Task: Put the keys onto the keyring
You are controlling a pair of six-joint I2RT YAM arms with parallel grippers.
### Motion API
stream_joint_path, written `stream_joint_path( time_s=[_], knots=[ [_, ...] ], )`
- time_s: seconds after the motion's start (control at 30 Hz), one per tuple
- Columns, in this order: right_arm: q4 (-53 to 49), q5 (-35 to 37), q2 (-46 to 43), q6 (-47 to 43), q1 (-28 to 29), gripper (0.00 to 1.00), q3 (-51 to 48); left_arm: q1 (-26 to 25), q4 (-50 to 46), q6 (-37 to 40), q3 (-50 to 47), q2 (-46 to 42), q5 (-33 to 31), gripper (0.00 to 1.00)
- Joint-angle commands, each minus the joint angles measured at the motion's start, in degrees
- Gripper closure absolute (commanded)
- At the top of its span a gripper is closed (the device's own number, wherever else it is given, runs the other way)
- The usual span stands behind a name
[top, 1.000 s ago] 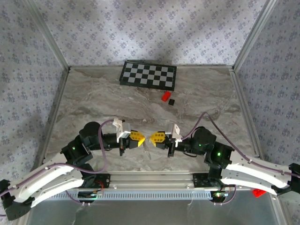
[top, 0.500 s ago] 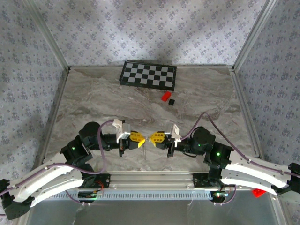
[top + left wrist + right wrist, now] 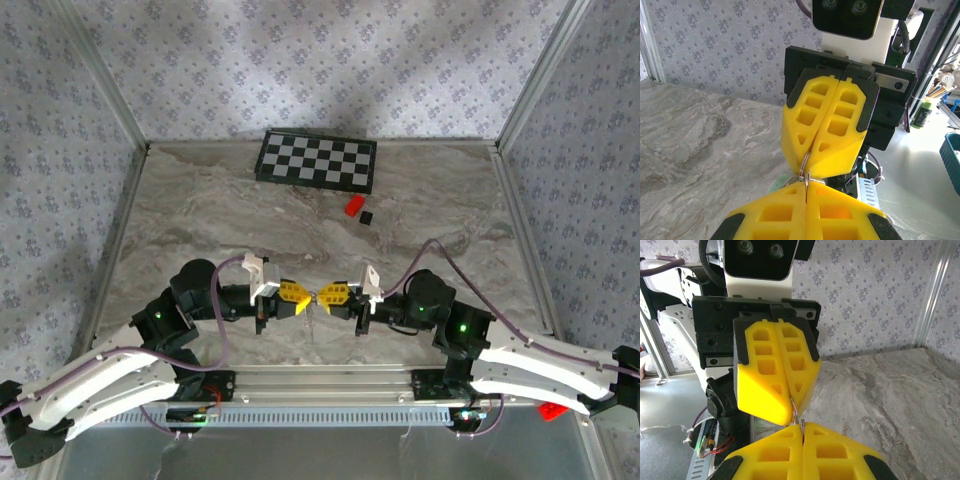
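left gripper and right gripper meet tip to tip, well on the near side of the checkerboard mat. both are clamped shut on the keyring, the wire bridging the tips. pale greenish sliver just under it is probably one of the keys. wire looks thin, springy and slippery, so pinch near the split, light force.

Red block and black cube lie far middle.
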Motion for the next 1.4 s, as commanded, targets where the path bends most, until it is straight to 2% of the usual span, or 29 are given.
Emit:
stream_joint_path(
  time_s=[0.0,1.37],
  knots=[
    [0.30,-1.99,0.21,1.55,0.05,1.00,1.49,-0.56,1.68,1.14,2.51,-0.50,0.14,1.00],
    [0.65,-4.11,-1.37,3.85,-1.40,1.00,1.21,-0.77,0.47,2.14,2.93,-0.21,-0.47,1.00]
  ],
)
